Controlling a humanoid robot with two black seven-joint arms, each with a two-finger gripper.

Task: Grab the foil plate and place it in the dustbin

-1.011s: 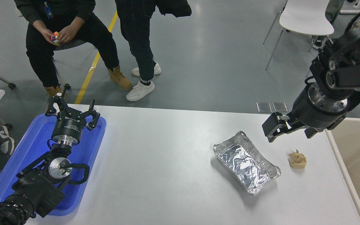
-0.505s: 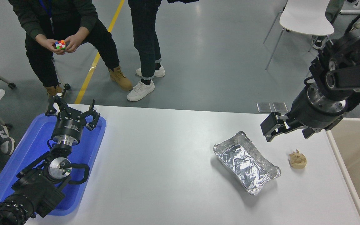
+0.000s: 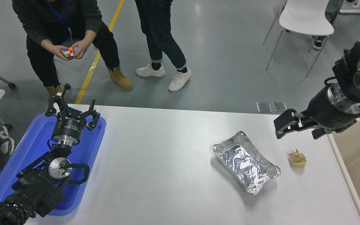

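The foil plate [image 3: 246,161], a shiny wrinkled silver tray, lies on the white table [image 3: 167,162] right of centre, set at an angle. My right gripper [image 3: 284,126] hangs above the table up and to the right of the plate, apart from it and holding nothing. The dustbin [image 3: 359,156], beige with a pale rim, stands at the table's right edge, partly cut off by the picture's edge. My left gripper [image 3: 71,107] is open and parked over the blue tray at the lower left.
A small tan paper wad [image 3: 297,159] lies between the foil plate and the dustbin. A blue plastic tray [image 3: 27,156] sits at the left under my left arm. Two people are beyond the far edge; one holds a colourful cube [image 3: 67,52]. A white chair [image 3: 305,18] stands at the back right.
My right arm has drawn back to the right, away from the foil plate. The plate and the wad have not moved. The people at the far side have shifted.
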